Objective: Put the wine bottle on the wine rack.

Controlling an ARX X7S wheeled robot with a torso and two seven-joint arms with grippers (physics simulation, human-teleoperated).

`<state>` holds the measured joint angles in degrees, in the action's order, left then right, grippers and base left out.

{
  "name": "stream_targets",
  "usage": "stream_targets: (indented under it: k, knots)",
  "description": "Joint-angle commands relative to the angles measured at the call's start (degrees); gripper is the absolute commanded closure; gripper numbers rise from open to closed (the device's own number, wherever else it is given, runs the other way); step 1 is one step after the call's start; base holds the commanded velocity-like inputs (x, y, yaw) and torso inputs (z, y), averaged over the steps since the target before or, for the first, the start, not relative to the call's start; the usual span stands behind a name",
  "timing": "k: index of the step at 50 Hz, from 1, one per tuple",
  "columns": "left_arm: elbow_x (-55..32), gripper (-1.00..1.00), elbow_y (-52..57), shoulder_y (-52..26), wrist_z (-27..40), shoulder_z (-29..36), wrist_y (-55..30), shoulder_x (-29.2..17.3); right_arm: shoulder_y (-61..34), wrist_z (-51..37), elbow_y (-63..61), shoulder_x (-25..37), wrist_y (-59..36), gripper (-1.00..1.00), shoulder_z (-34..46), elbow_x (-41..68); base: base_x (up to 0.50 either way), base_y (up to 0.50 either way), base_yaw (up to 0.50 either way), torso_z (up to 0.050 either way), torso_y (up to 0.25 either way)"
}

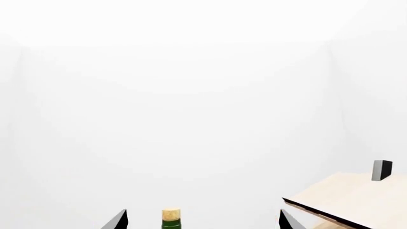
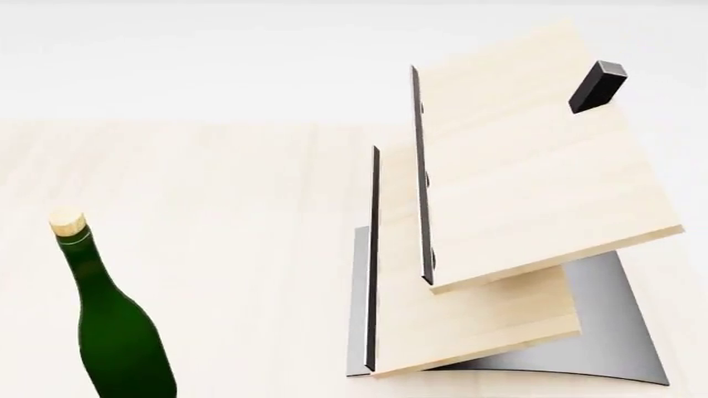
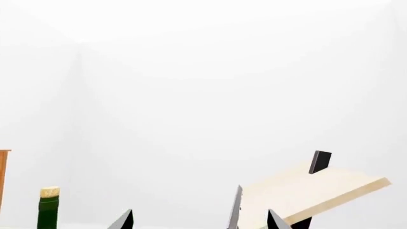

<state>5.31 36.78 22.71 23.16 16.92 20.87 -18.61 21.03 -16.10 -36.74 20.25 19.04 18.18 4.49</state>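
Note:
The wine bottle (image 2: pixel 116 332), dark green with a pale cork, stands upright on the table at the near left in the head view. To its right, the wine rack (image 2: pixel 520 174) rises in slanted pale boards with dark edge strips on a curved grey base (image 2: pixel 619 332). No gripper shows in the head view. In the left wrist view my left gripper (image 1: pixel 203 222) is open, and the wine bottle's cork and neck (image 1: pixel 170 217) show beyond the gap between its fingertips (image 1: pixel 117 220). In the right wrist view my right gripper (image 3: pixel 200 222) is open, facing the wine rack (image 3: pixel 305 191), with the wine bottle (image 3: pixel 47 210) off to one side.
A small dark block (image 2: pixel 598 86) sticks up from the rack's top board. The pale wood table (image 2: pixel 221 207) stretches between the bottle and the rack. An orange-brown edge (image 3: pixel 3 176) shows at the border of the right wrist view. The walls are plain white.

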Motion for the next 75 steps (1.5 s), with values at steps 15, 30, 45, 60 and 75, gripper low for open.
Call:
stream_targets:
  k: [15, 30, 45, 60, 75]
  knots:
    - [0.0, -1.0, -0.01, -0.14, 0.65, 0.33, -0.1, -0.56, -8.66, -1.29, -2.05, -5.24, -13.65, -1.0, 3.72, -4.83, 0.0, 0.0, 0.0, 0.0, 0.0]
    - [-0.16, -1.0, 0.8, -0.05, 1.02, 0.42, -0.64, -0.9, -27.12, 0.75, -7.82, -9.92, -38.43, -1.0, 3.06, -1.06, 0.0, 0.0, 0.0, 0.0, 0.0]
    - [-0.73, -1.0, 1.48, -0.32, 1.42, 0.08, -1.22, -1.36, -45.76, 3.68, -5.99, -11.6, -60.07, -1.0, 0.84, 5.76, 0.0, 0.0, 0.0, 0.0, 0.0]
    - [-0.62, -1.0, 1.83, -0.18, 1.88, 0.19, -1.14, -1.64, -58.08, 16.21, -1.26, -15.29, -80.59, -1.0, -8.65, 30.48, 0.0, 0.0, 0.0, 0.0, 0.0]
    - [-0.45, -1.0, 1.32, -0.75, 2.07, 0.69, -1.38, -1.66, -66.35, 23.15, 11.05, -14.24, -88.22, -1.0, -7.96, 39.21, 0.0, 0.0, 0.0, 0.0, 0.0]
